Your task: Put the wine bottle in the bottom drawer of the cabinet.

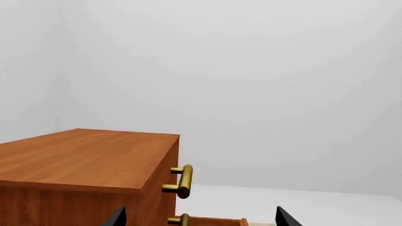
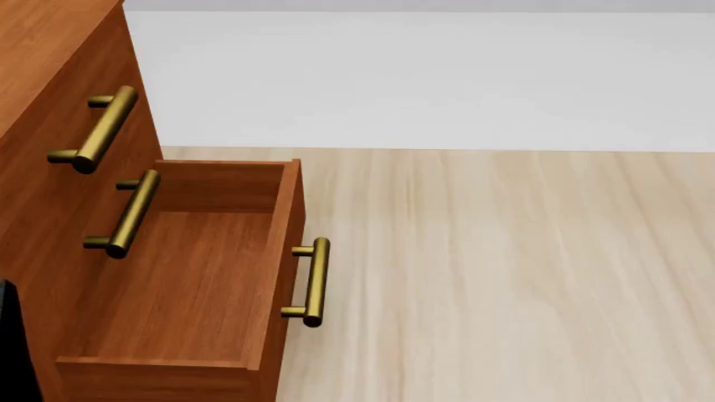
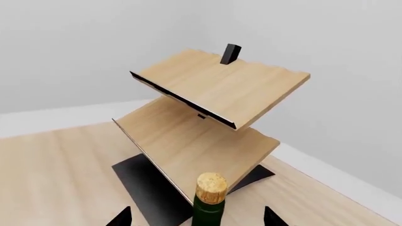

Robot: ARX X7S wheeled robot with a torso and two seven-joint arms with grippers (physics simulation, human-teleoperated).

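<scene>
The wine bottle point(image 3: 209, 209) shows only its dark green neck and tan cork, standing up between the two dark fingertips of my right gripper point(image 3: 196, 219). The grip itself lies below the picture's edge, and the jaws stand a bottle's width apart. In the head view the reddish-brown cabinet point(image 2: 39, 42) is at the left. Its bottom drawer point(image 2: 179, 285) is pulled out and holds nothing, and its brass handle point(image 2: 316, 280) faces the floor space. My left gripper point(image 1: 201, 220) is open with nothing in it, pointing at the cabinet point(image 1: 75, 160) and the drawer's edge point(image 1: 217, 221). The head view shows only a dark part of one gripper, at the bottom-left edge.
A light wooden rack point(image 3: 213, 108) with two slanted shelves stands on a black base point(image 3: 148, 181) beyond the bottle. Two shut upper drawers carry brass handles point(image 2: 99, 130) point(image 2: 129, 213). Pale wood floor point(image 2: 503, 276) stretches right of the drawer to a white wall.
</scene>
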